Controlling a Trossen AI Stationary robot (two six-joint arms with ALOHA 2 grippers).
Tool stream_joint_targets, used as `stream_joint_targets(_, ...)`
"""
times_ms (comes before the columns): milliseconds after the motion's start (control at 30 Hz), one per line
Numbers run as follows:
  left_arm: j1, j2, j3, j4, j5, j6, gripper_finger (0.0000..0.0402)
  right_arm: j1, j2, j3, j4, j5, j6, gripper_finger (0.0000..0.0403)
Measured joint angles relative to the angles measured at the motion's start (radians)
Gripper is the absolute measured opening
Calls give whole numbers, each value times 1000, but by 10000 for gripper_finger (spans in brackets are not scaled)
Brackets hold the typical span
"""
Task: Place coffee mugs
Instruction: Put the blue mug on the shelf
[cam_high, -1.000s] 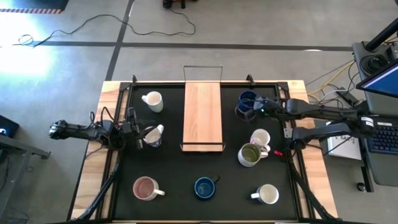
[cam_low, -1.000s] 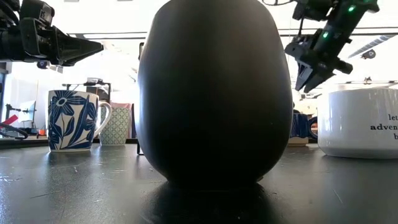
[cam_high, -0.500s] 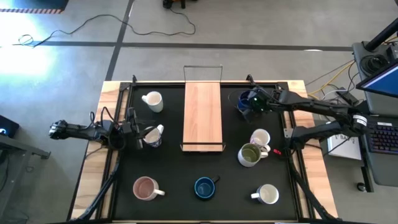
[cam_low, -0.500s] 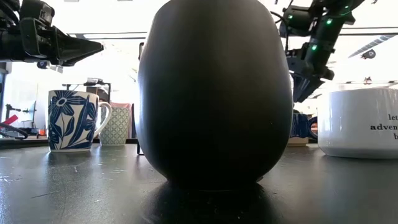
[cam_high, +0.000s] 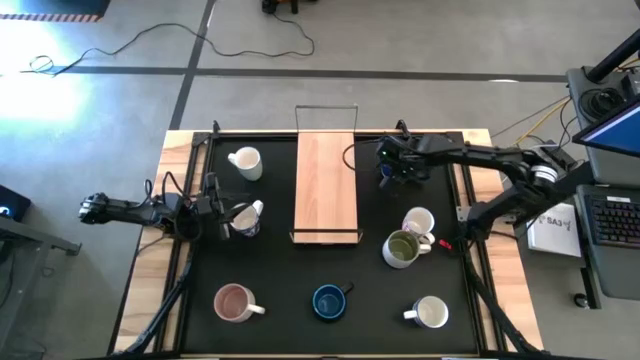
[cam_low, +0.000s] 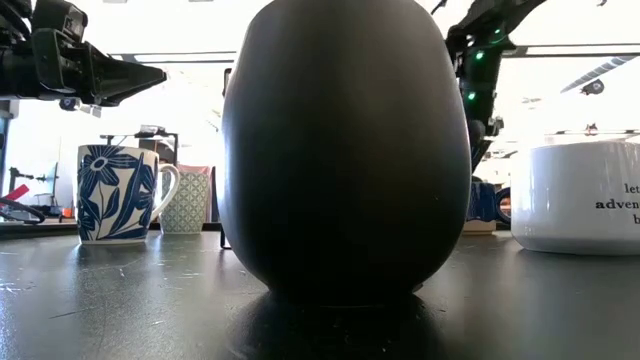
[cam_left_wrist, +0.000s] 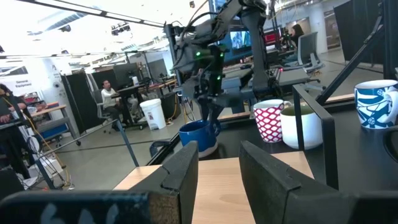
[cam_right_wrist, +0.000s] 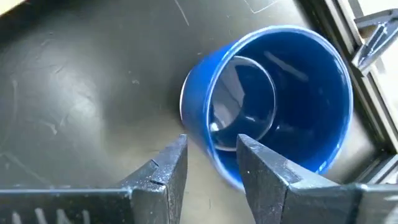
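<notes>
Over the empty blue mug (cam_right_wrist: 273, 106), right end effector (cam_right_wrist: 211, 155) hangs unclenched.

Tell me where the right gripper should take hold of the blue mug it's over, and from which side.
Take the blue mug by its rim wall, probably from above, one finger inside and one outside. It stands upright with its mouth open to the right gripper, whose fingers are open beside the near wall. No handle shows in the right wrist view.

Wooden board (cam_high: 326, 186) sits centre frame; two mugs (cam_high: 245, 162) to its left, three (cam_high: 418, 222) right (one under the right gripper (cam_high: 392, 172)), three (cam_high: 329, 302) along the bottom.
</notes>
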Motion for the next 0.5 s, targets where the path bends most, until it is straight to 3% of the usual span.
stream_joint_targets(267, 0, 0, 0, 0, 0, 0, 100, -62, 76, 21, 1, -31, -43, 115)
stream_joint_targets(500, 0, 0, 0, 0, 0, 0, 100, -70, 95, 20, 2, -85, -84, 49)
